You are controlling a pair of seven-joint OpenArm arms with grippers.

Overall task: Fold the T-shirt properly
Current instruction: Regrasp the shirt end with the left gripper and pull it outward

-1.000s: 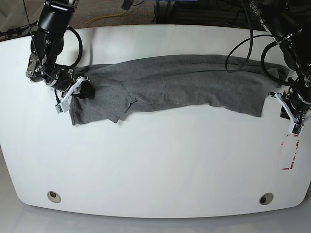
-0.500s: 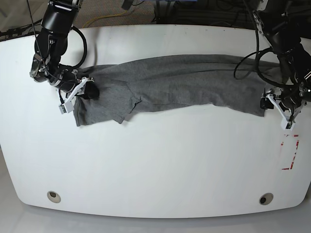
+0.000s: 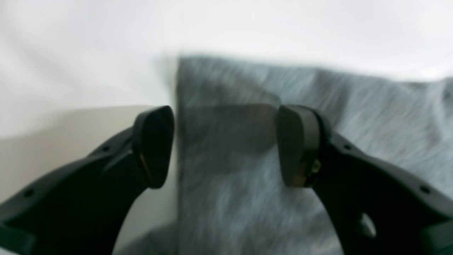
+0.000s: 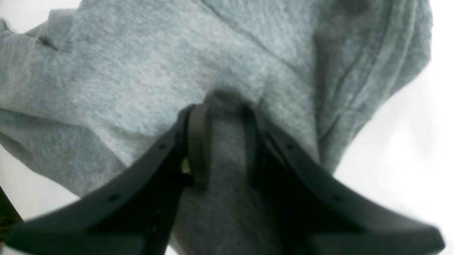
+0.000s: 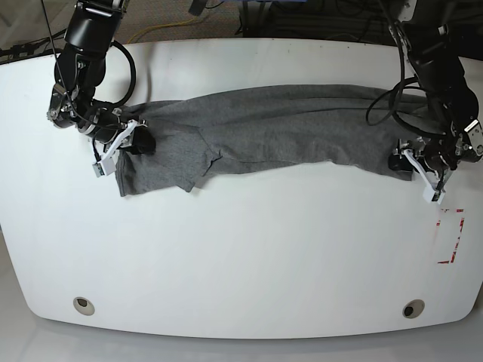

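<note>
While the right gripper (image 4: 221,141) pinches one end of the T-shirt (image 5: 272,128), stretched across the table (image 5: 241,256), the left gripper (image 3: 224,145) straddles the shirt's opposite edge, jaws apart. It likely must close next before folding.

White table (image 5: 241,256); grey T-shirt (image 5: 272,128) spread across; red marking (image 5: 451,237).

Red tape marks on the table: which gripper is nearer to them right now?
Left. The left gripper sits open at the T-shirt hem, just above the red tape marks. The right gripper is across the table, pinching the shirt's other end.
</note>
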